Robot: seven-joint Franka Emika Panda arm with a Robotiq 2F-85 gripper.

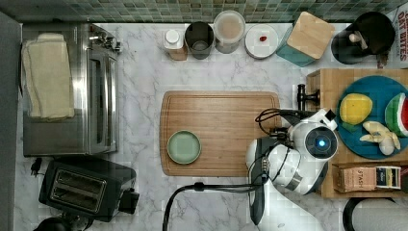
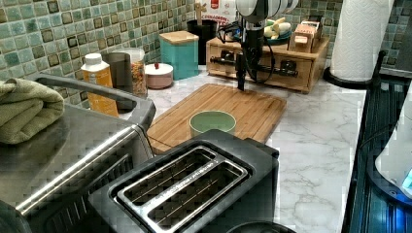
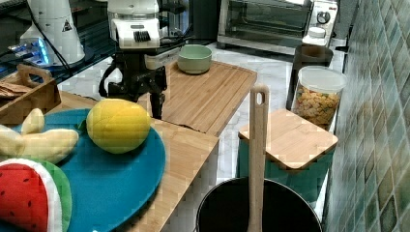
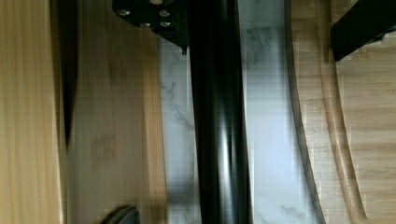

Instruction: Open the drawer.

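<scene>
The drawer is the front of a light wooden box at the top view's right. Its long black bar handle faces the cutting board. In the wrist view the handle runs between my two fingers, with the drawer's wooden front on one side and marble on the other. My gripper is open and straddles the bar; one finger sits close against it, the other stands well off. In the left view the gripper hangs straight down in front of the drawer. The right view has the gripper by the box's edge.
A bamboo cutting board with a green bowl lies just beyond the handle. On the box stand a blue plate with toy fruit and a tea box. Jars line the back wall. A toaster and toaster oven stand at the top view's left.
</scene>
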